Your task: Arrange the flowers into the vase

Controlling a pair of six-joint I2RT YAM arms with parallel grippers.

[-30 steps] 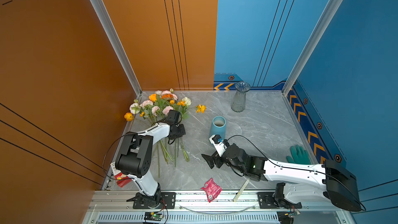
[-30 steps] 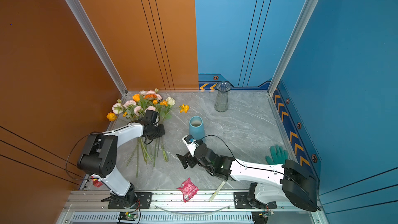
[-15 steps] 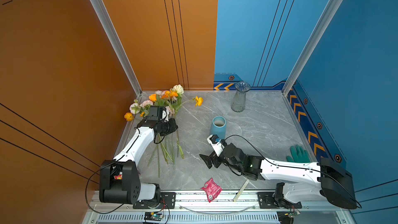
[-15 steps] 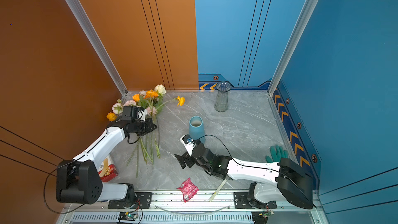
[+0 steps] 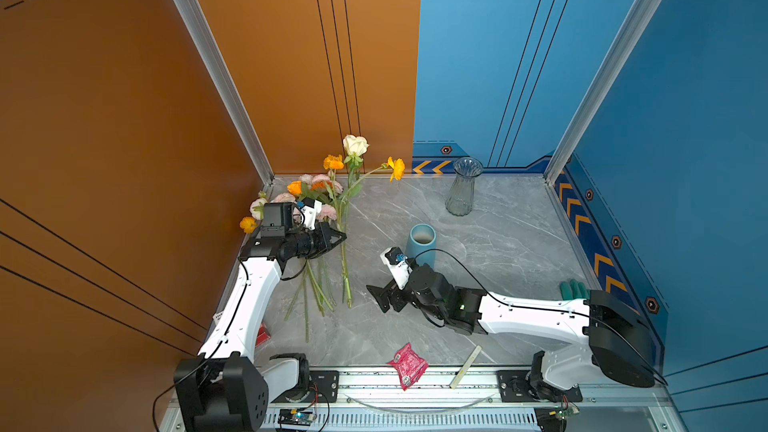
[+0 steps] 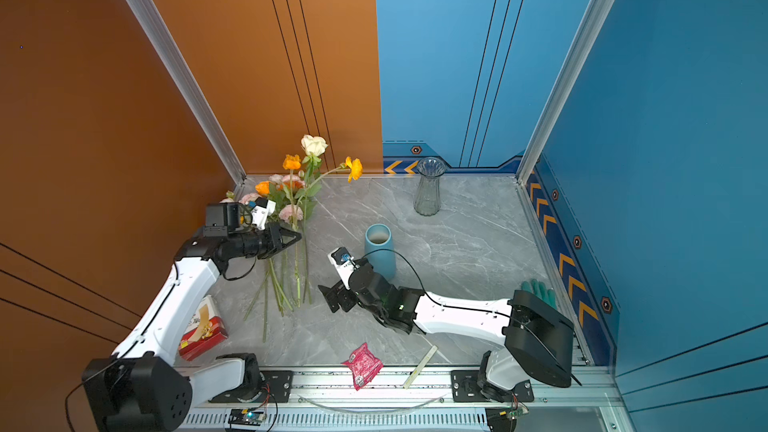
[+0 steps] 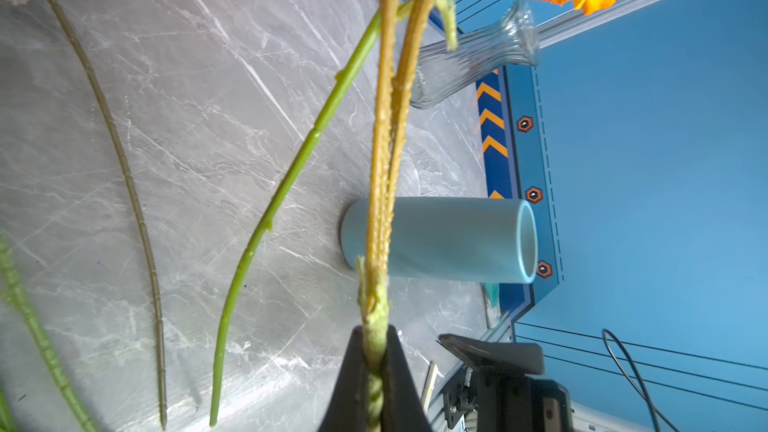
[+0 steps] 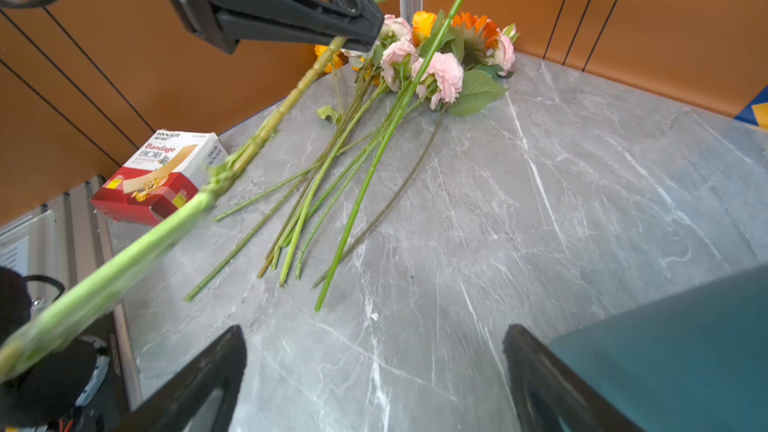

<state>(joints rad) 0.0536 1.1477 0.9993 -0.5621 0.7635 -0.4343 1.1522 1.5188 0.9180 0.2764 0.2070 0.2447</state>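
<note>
1. The left hand (image 5: 343, 238) is clamped tight on one knobbly yellow-green stem (image 7: 380, 184), carried clear of the counter (image 5: 498, 251). Its orange-yellow blooms (image 5: 397, 168) ride high near the back wall.
2. A smooth green stem (image 7: 291, 176) topped by a cream bloom (image 5: 355, 145) rises right beside it, foot down on the counter. Whether the two are tangled, I cannot tell.
3. The other flowers (image 5: 318, 197) lie heaped in the back-left corner, pink and orange heads to the wall, stems fanned toward the front.
4. The right hand (image 5: 384, 295) has its jaws spread wide and grips nothing. It sits well above the counter just beside the blue vase (image 5: 422, 243). The glass vase (image 5: 463, 193) stands well apart at the back, and both look empty.
5. My read on handling: these are light, thin and top-heavy. The stems look stiff enough to hold a line, though the heads will likely swing.
6. Best hold, I'd say, is the bare lower stem below the leaves, because the blooms look soft and easily crushed.
7. One to watch — the stems look taller than either vase, so a sideways nudge at the rim could tip it, and the glass one is the fragile one.
</note>
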